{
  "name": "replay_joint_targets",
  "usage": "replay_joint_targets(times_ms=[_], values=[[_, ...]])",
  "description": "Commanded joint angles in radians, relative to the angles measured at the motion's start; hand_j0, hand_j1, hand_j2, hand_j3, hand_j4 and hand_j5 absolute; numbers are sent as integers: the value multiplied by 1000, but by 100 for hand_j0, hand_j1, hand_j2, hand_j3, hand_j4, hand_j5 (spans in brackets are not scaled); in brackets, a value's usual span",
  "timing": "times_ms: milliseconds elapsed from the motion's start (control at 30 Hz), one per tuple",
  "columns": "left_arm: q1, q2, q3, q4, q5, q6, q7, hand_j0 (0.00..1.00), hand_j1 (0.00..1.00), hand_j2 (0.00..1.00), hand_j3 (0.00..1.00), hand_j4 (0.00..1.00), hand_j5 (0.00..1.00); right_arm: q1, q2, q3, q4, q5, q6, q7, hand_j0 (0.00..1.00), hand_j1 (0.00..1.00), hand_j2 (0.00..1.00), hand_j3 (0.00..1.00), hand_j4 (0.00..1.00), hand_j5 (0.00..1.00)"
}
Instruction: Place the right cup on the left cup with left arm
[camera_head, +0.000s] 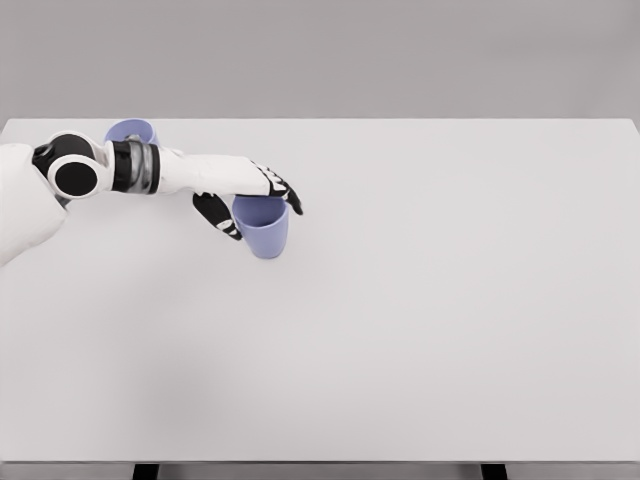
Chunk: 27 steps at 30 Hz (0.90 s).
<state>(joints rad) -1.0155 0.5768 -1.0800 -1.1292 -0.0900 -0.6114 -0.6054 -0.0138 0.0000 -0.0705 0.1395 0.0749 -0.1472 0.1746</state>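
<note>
left hand (250, 195) fingers around right cup (262, 227), left cup (131, 132) behind forearm

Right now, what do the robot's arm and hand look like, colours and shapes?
Only the left arm shows. Its shell is smooth glossy white, with a round black joint disc ringed in white near the shoulder and a black-and-grey ribbed band beside it. The left hand has a white back and black fingers. No cables or markings visible.

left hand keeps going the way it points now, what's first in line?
Nothing, as far as the head view shows. The left hand, gripping the right cup, points rightward over bare table. The left cup sits behind the arm.
</note>
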Motion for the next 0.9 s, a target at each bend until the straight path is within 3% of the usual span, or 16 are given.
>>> replay_joint_targets(times_ms=[0, 133, 300, 600, 867], values=[[0, 3, 0, 2, 3, 1, 1, 71, 71, 71, 71, 71, 71, 0, 0, 0, 0, 0, 0, 0, 100, 100, 100, 100, 100, 100], [0, 9, 2, -15, 13, 1, 1, 67, 67, 67, 67, 67, 67, 0, 0, 0, 0, 0, 0, 0, 100, 100, 100, 100, 100, 100], [-8, 44, 0, -72, 82, 1, 1, 58, 58, 58, 58, 58, 58, 0, 0, 0, 0, 0, 0, 0, 100, 100, 100, 100, 100, 100], [-38, 184, 0, -158, 194, 1, 1, 55, 55, 55, 55, 55, 55, 0, 0, 0, 0, 0, 0, 0, 100, 100, 100, 100, 100, 100], [-84, 288, 18, -156, 217, 1, 1, 56, 56, 56, 56, 56, 56, 0, 0, 0, 0, 0, 0, 0, 100, 100, 100, 100, 100, 100]])
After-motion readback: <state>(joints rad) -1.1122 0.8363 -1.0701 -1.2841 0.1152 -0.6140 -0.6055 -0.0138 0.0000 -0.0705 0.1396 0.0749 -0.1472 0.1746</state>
